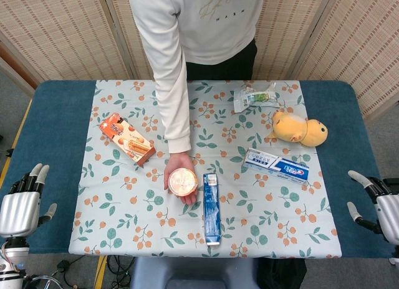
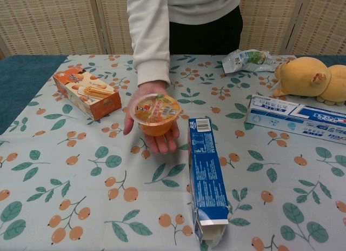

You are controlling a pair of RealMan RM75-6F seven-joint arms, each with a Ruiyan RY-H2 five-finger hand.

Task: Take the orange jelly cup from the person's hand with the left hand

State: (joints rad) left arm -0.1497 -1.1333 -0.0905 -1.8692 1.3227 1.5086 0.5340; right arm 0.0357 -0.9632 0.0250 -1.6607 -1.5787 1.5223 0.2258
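An orange jelly cup with a printed foil lid rests upright on the person's open palm, held out over the middle of the table. My left hand hangs at the table's left edge, far from the cup, fingers apart and holding nothing. At the right edge my right hand is likewise spread and empty. Neither hand shows in the chest view.
A blue toothpaste box lies just right of the cup. An orange snack box sits to its left. A white toothpaste box, a yellow plush toy and a crumpled packet lie at the back right.
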